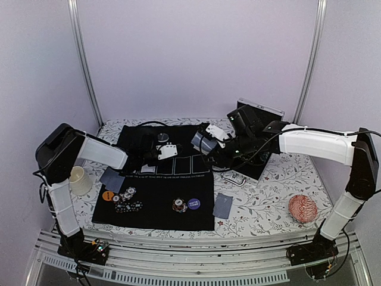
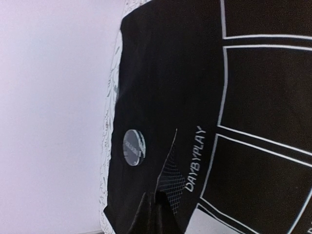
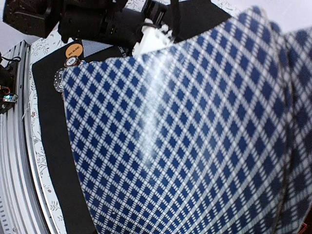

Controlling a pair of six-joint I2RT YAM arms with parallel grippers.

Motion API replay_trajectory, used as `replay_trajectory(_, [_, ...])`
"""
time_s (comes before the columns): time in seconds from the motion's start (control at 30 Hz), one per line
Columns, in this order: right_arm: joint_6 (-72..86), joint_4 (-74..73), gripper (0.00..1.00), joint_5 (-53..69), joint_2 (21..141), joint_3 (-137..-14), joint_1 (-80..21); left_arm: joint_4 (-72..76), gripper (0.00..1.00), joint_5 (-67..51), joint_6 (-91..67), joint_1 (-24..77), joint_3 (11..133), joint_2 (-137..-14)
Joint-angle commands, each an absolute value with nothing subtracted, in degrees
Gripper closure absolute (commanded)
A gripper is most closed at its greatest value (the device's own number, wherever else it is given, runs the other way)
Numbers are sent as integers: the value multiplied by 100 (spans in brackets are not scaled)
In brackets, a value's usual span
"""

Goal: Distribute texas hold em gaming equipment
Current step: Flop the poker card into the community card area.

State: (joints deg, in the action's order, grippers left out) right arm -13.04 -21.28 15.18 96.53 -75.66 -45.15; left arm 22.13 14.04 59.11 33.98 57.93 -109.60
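Over the black mat (image 1: 155, 208), my left gripper (image 1: 159, 154) is shut on one white-faced playing card (image 1: 168, 151). In the left wrist view that card (image 2: 171, 163) stands edge-on between the closed fingertips (image 2: 146, 204). My right gripper (image 1: 211, 147) holds a deck of blue-backed cards (image 1: 202, 141) just right of it. The deck's checked backs (image 3: 185, 136) fill the right wrist view and hide the fingers. A silver button (image 1: 162, 137) (image 2: 133, 146) lies at the mat's far edge. An orange button (image 1: 108, 195), chip stacks (image 1: 128, 193), more chips (image 1: 179, 205) and a purple button (image 1: 193, 203) sit near the front.
Face-down cards lie at the mat's left edge (image 1: 112, 179) and on the flowered cloth to its right (image 1: 223, 205). A cream mug (image 1: 79, 180) stands far left, a red patterned disc (image 1: 303, 208) front right. A black case (image 1: 257, 134) sits behind the right gripper.
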Motion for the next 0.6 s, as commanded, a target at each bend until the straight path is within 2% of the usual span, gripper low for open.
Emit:
replay_trajectory(0.0, [-1266, -2013, 63, 1518, 9405, -7481, -4486, 1895, 100, 803, 6189, 3471, 5575, -11047])
replay_trajectory(0.3, [-1270, -1994, 63, 1547, 9413, -7497, -4475, 598, 100, -7, 5872, 3480, 5698, -11128])
replay_trajectory(0.47, [-1266, -1987, 63, 1551, 9381, -7469, -4480, 369, 100, 46, 5808, 3480, 5817, -11213])
replay_trajectory(0.57, [-1257, -1978, 63, 1530, 9356, -7436, -4482, 51, 95, 17, 5607, 3481, 5992, -11416])
